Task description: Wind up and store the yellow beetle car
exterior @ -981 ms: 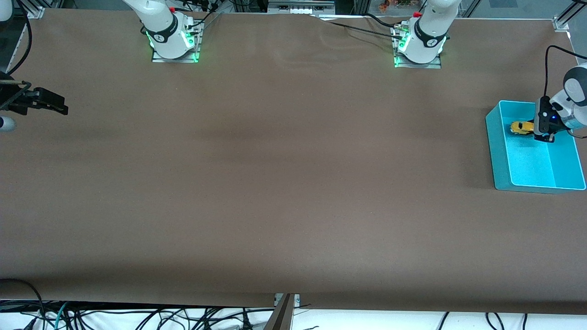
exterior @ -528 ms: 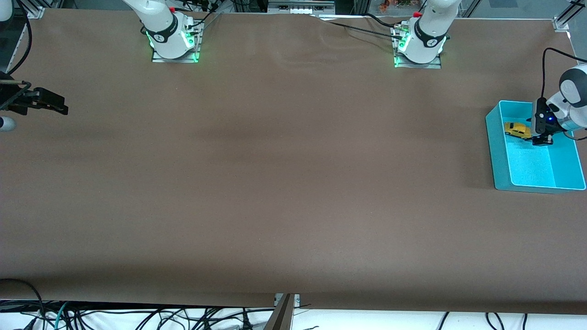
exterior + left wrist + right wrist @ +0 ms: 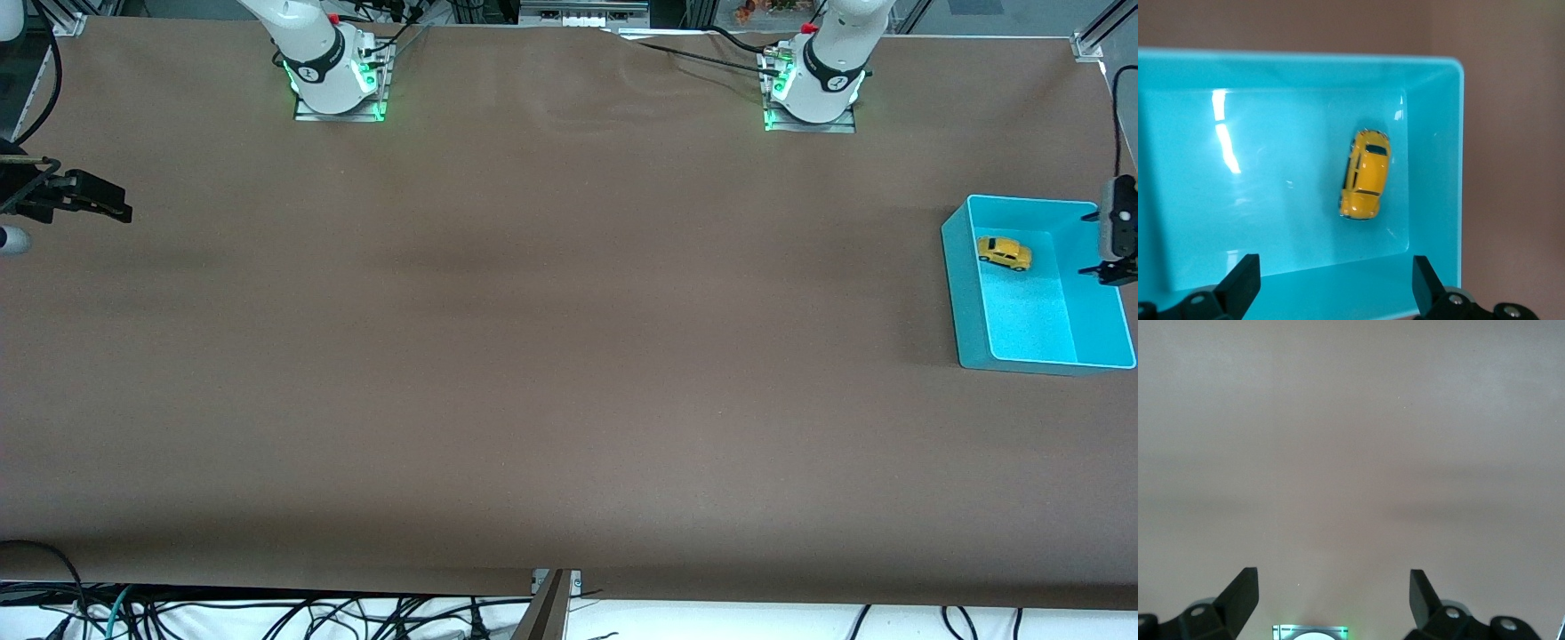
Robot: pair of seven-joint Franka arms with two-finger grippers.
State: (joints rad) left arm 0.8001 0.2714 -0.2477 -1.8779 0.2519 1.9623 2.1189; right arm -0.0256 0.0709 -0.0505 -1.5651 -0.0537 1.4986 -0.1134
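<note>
Brown table cloth runs wall to wall, bare except for a teal bin (image 3: 969, 293) at the left arm's end. Yellow beetle car (image 3: 1004, 252) sits inside that bin, on its wheels on the bin floor, in the part farther from the front camera and close to the wall that faces the table's middle. It touches nothing but the floor.

Left gripper (image 3: 1331, 283) hangs over the bin's outer edge, up in the air, fingers (image 3: 1245, 280) spread wide w/ nothing between them. In the left wrist view the car lies ahead of the fingertips, closer to one finger than the other, so not centred in the gap. Its long axis runs roughly along the line from the fingers outward, i.e. across the closing direction, w/ a slight tilt. So if a re-grip were needed, the fingers would close on the car's sides, after a small sideways shift to centre it.

Right gripper (image 3: 111, 206) waits at the right arm's end of the table, over bare cloth, fingers (image 3: 1241, 590) also apart and empty. Well apart from the bin; left arm is by far the nearer one.

Judgement: the store part looks done, car in the bin and free. Whether it was wound I can't tell from here. Likely only a retreat is left for the left arm.
</note>
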